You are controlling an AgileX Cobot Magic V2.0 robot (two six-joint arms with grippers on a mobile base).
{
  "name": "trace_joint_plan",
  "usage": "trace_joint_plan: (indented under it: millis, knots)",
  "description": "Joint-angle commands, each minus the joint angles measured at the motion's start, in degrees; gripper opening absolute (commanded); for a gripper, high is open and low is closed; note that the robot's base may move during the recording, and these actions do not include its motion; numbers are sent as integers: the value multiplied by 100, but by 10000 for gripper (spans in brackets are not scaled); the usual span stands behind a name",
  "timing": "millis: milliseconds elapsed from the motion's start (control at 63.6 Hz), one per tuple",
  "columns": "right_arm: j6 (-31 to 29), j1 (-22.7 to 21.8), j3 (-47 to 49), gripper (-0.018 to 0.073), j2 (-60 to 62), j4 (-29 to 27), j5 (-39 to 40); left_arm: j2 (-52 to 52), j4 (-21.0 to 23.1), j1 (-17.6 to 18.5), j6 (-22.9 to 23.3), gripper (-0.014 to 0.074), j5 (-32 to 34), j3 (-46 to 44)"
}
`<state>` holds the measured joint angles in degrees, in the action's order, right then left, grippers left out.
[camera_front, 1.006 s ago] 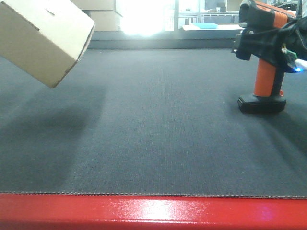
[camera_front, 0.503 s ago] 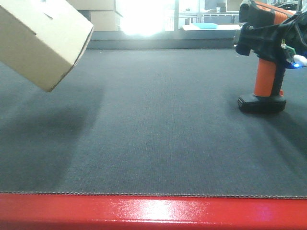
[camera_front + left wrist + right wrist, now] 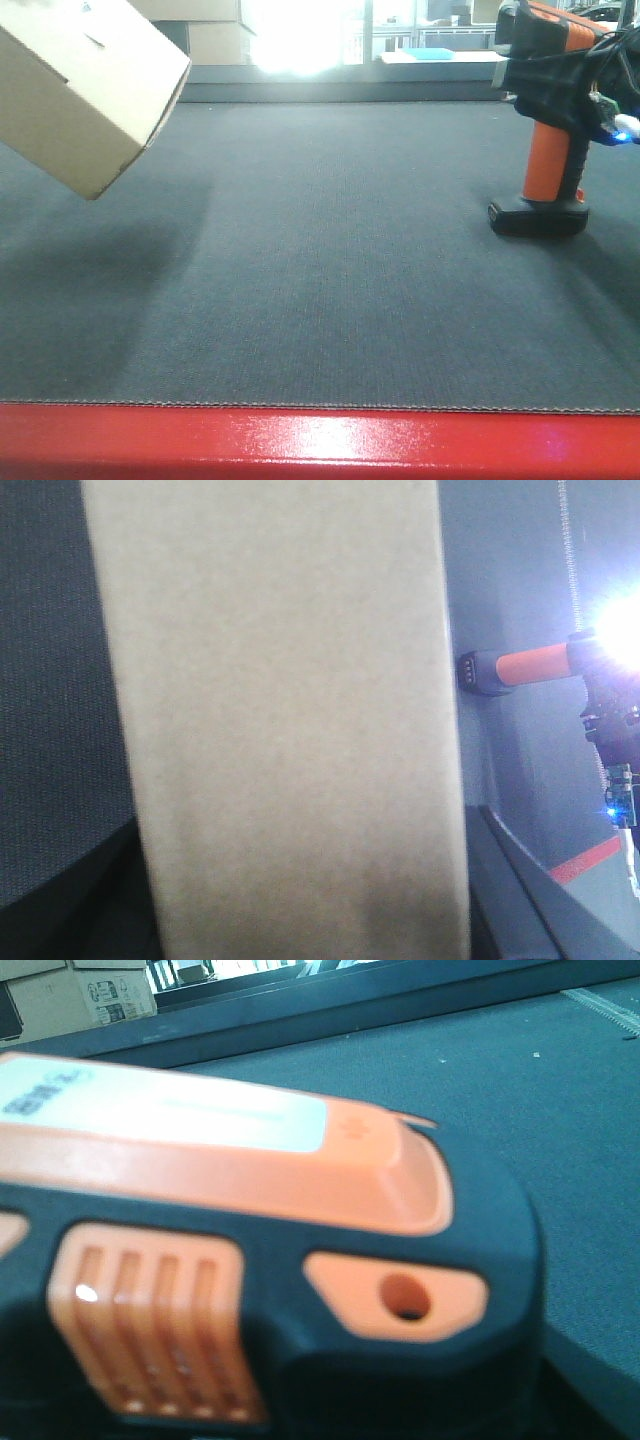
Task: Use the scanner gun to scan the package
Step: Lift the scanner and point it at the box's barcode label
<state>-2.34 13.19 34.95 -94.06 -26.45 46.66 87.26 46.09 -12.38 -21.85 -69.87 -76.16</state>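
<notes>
The package [image 3: 80,95], a plain tan cardboard box, hangs tilted above the mat at the upper left. In the left wrist view the package [image 3: 280,720] fills the frame and hides my left gripper's jaws; only dark fingers show on both sides of it. At the right, the scanner gun [image 3: 548,165] stands with its black foot close to the mat. My right gripper [image 3: 572,85] is shut on its head. The right wrist view shows the scanner gun's orange and black head [image 3: 250,1260], very close. The left wrist view also shows the scanner gun [image 3: 520,667] beyond the box.
A dark woven mat [image 3: 330,260] covers the table, with a red edge [image 3: 320,440] along the front. Larger cardboard boxes [image 3: 215,40] stand at the back left, next to a glaring window. A blue object [image 3: 425,53] lies far behind.
The package has drifted a little to the left. The scanner gun has shifted slightly left and its foot has stayed at the same height, with the handle tilting.
</notes>
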Motion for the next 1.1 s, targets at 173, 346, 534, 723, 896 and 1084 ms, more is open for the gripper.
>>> trace_joint_plan:
  millis: [173, 346, 534, 723, 896, 1084]
  knots:
    - [-16, 6, 42, -154, 109, -43, 159, -65, 134, 5, -51, -111, -9, -4]
    - [-396, 6, 125, -154, 660, 128, -273, -65, 134, 5, -51, -111, -9, -4]
    - [-1819, 6, 847, -154, 1089, 273, -1956, -65, 111, 5, -51, -111, -9, -4]
    - [-2867, 6, 1665, -154, 1142, 273, -3147, -65, -78, 5, -51, -111, -9, -4]
    - [-3389, 6, 2086, -154, 1142, 273, -3316, -65, -389, 5, -51, -111, -9, -4]
    - [-3852, 6, 2283, -154, 1142, 299, -3346, -65, -492, 5, -51, -111, -9, -4]
